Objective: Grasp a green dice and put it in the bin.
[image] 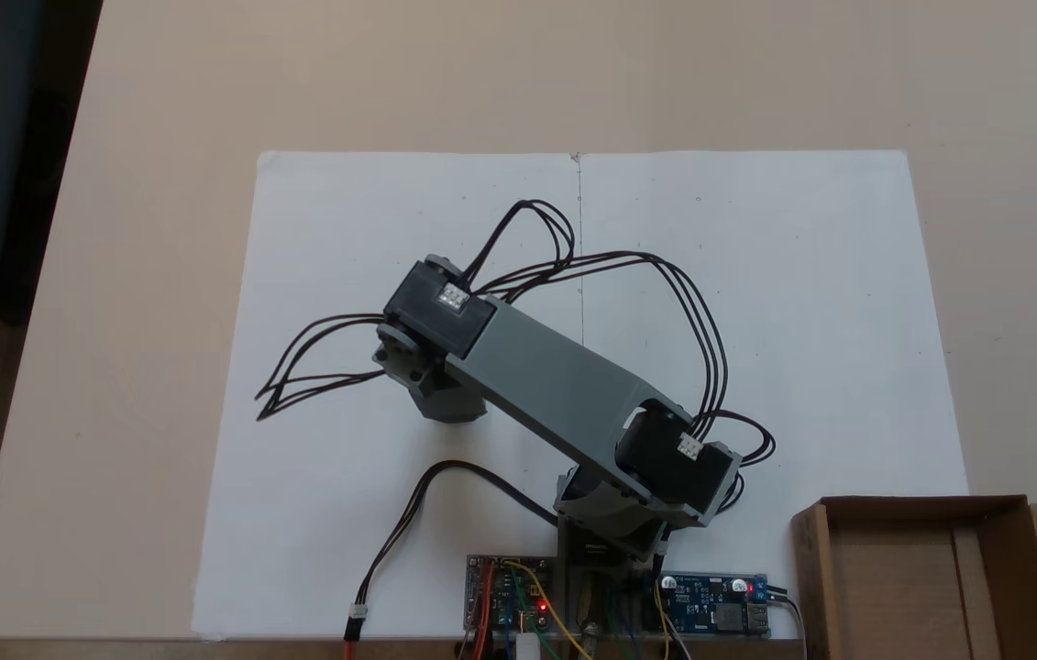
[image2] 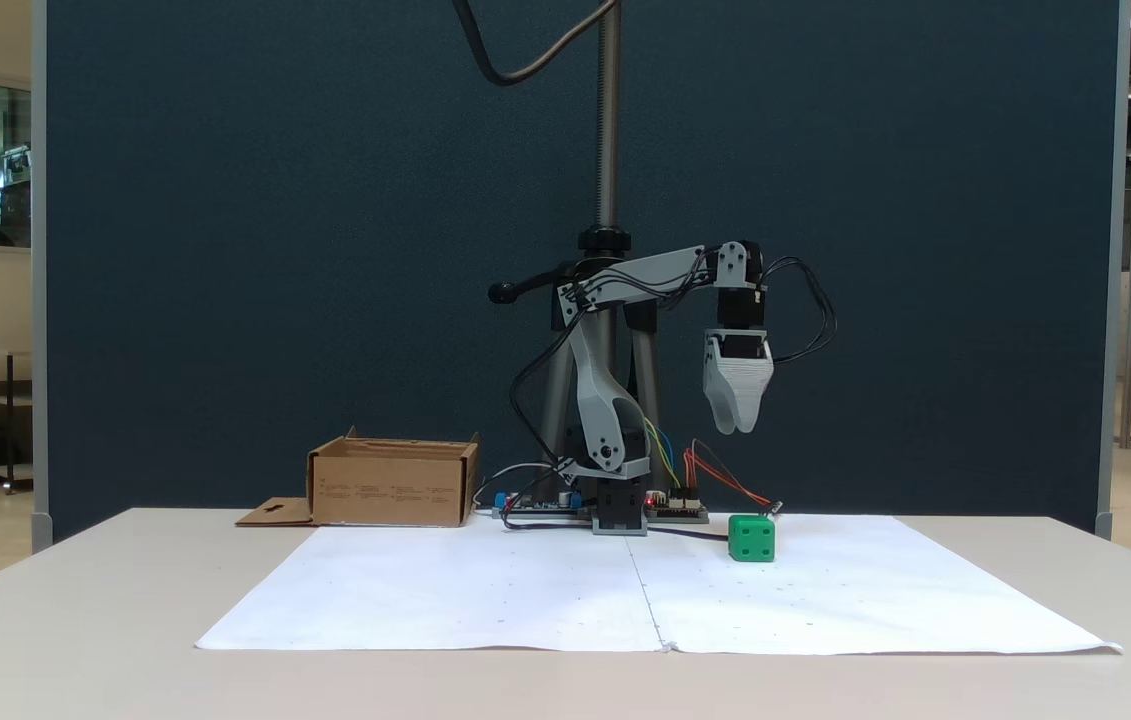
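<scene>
One green dice [image2: 751,538] sits on the paper [image2: 485,590], lower centre-right of frame, w/ gripper [image2: 737,428] hanging above it, tip down, holding nothing; can't tell if open. Prob. lining up approach. Box [image2: 393,485] waits centre-left, well apart.

Matt brown cardboard bin [image2: 393,485], smooth green plastic dice [image2: 752,538] (slightly glossy), matt white paper sheet [image: 756,302]
</scene>
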You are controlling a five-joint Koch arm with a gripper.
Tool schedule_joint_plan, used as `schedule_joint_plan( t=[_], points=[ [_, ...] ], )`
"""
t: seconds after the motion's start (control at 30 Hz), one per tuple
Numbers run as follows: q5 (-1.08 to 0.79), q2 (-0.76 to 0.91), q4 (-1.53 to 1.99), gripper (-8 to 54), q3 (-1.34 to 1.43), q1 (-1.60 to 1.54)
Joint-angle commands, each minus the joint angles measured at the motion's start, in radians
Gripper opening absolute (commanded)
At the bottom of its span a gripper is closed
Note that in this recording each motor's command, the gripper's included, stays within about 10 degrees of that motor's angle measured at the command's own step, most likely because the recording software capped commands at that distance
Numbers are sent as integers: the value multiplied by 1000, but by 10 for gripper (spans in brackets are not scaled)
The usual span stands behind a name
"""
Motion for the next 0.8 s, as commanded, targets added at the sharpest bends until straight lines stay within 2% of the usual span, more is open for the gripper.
schedule_joint_plan(
  t=[0.0,0.33,0.77],
  points=[
    [165,17,-51,422,-57,-17],
    [183,28,-150,415,-32,-3],
    [181,192,-400,413,302,35]
  ],
)
